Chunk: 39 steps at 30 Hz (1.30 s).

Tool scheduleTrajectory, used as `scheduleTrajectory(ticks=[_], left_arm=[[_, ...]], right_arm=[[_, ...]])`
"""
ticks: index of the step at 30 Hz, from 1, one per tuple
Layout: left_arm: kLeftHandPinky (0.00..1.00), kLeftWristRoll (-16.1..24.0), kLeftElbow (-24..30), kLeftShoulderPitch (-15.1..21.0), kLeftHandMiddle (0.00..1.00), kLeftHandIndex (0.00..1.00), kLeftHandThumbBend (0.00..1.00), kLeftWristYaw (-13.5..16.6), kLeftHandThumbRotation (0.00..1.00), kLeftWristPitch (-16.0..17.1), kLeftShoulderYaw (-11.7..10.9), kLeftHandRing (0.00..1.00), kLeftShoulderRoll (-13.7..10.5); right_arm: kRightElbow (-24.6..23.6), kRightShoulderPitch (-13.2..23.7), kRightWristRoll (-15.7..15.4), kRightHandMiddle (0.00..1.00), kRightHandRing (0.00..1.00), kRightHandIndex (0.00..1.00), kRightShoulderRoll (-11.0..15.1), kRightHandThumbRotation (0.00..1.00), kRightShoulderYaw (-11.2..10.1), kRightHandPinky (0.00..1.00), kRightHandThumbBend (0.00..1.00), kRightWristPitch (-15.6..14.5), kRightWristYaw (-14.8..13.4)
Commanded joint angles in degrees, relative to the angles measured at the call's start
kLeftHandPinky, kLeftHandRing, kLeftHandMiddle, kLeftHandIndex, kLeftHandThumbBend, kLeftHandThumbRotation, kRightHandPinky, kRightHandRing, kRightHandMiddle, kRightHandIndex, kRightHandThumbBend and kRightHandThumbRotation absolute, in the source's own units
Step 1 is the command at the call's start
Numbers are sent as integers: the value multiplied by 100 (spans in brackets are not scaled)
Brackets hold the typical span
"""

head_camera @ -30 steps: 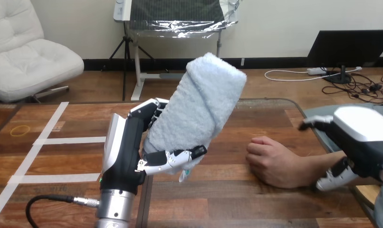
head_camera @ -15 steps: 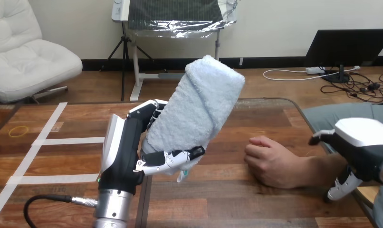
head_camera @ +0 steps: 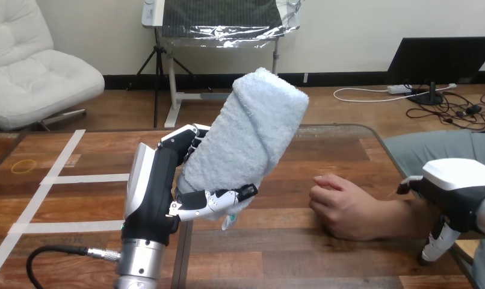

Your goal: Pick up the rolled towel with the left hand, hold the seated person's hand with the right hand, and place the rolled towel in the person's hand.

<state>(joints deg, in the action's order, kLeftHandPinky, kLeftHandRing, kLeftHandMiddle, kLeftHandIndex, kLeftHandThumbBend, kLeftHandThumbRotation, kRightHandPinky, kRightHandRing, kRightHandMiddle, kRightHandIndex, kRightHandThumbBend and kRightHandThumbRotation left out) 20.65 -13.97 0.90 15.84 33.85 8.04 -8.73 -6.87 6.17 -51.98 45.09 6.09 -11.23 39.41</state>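
Across the wooden table (head_camera: 324, 150) we judge the task to be about a third done. The rolled towel (head_camera: 252, 135), pale blue and the biggest thing before us, is already off the table: it stands raised and tilted, its top leaning toward the right, with its lower end in our left hand (head_camera: 156, 192). That hand is closed round it, fingers behind the roll and thumb across its front, so we count the pick-up as finished. Our right hand (head_camera: 460, 186) sits at the table's right edge, over the person's forearm (head_camera: 402, 214) just behind the wrist; it looks close to the arm or touching it, but we cannot tell whether it has taken hold, so we do not count the holding step as complete. The person's hand (head_camera: 342, 205) rests on the table between our two hands, loosely curled with the knuckles toward the towel, and it has nothing in it. A stretch of bare wood lies between it and the towel's lower end. What is left, as we read it, is to secure that hand, have it open, carry the towel across and set it in the palm. White tape strips (head_camera: 89, 178) mark the table's left part, well apart from all this.
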Motion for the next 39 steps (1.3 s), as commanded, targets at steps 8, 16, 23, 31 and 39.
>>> scheduleTrajectory(ticks=[8,16,23,31,39], left_arm=[[36,-112,105,375,45,54,53,-56,0,283,-125,39,12],[36,-66,50,386,45,54,53,-33,0,363,-143,39,8],[37,-29,138,337,45,53,54,-47,0,324,-160,39,-9],[38,1,237,290,45,54,54,-49,0,263,-197,39,-36],[39,38,216,273,46,54,55,11,0,347,-236,40,-61]], right_arm=[[107,660,-328,94,96,89,139,16,215,92,78,-182,200],[222,738,-552,95,97,90,93,18,351,93,76,-310,219],[313,790,-705,95,97,90,36,20,438,94,74,-436,220],[504,870,-874,96,97,91,-11,22,585,94,72,-528,167],[762,967,-1109,95,95,92,-24,26,782,92,70,-524,87]])
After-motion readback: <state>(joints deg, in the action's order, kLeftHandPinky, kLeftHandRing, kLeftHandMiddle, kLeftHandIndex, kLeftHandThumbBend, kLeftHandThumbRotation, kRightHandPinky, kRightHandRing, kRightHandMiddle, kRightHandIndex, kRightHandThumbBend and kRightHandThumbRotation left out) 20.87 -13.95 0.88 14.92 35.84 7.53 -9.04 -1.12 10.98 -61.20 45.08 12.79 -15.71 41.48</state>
